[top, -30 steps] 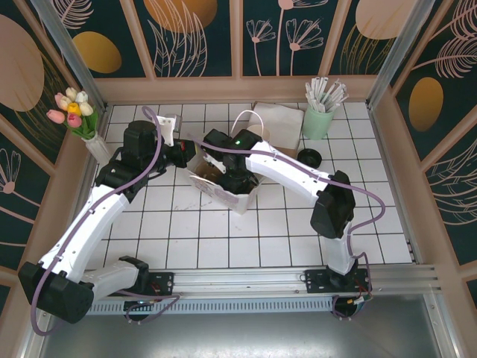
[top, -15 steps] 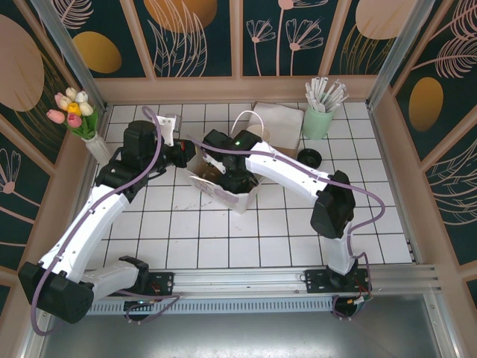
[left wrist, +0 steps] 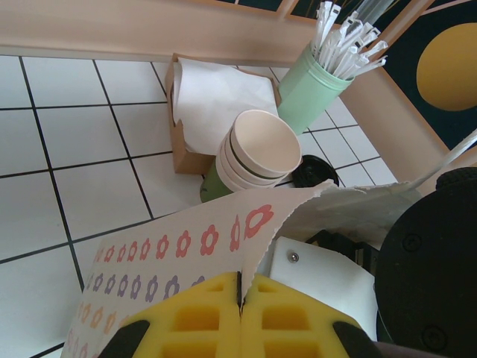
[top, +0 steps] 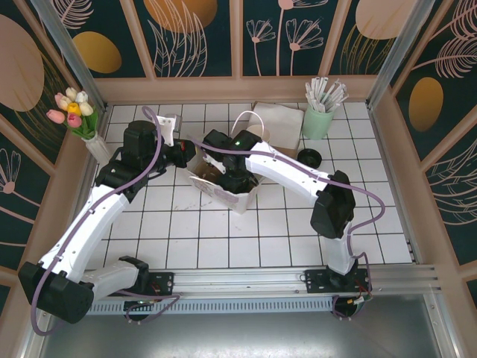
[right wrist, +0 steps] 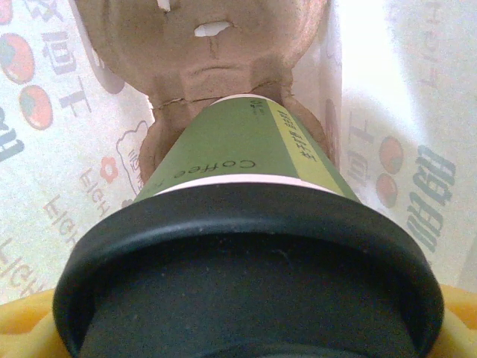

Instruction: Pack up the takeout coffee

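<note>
Top external view – we see both arms reaching to a white paper bag [top: 237,198] that stands on the tiled worktop [top: 223,246], about midway back. The left arm [top: 97,216] comes in from the left and meets the bag's left rim. The right arm [top: 298,175] bends in from the right, its wrist dipped into the bag's open mouth. Behind the bag stand a box of napkins [top: 277,119] and a mint-green pot of straws [top: 319,119]. A loose black lid [top: 309,157] lies flat just in front of the pot. A bunch of tulips [top: 73,108] sits at the far left corner.

From the left wrist we see the left jaws fully closed. Their yellow fingertips [left wrist: 201,317] are pressed together on the bag's flower-printed rim. Beyond that rim a stack of empty cups [left wrist: 257,149] stands just beside the napkin box, with the straw pot behind it and the loose lid to its right.

From the right wrist we see the coffee cup [right wrist: 231,156] – green, with a dark cap [right wrist: 246,276] on top – inside the bag. Its base is set in a brown cardboard carrier [right wrist: 201,45], and the printed bag walls rise on both sides. The right jaws stand wide with the cup between them, their yellow pads [right wrist: 19,324] showing at either side of the cap. They hold the cup near its top.
</note>
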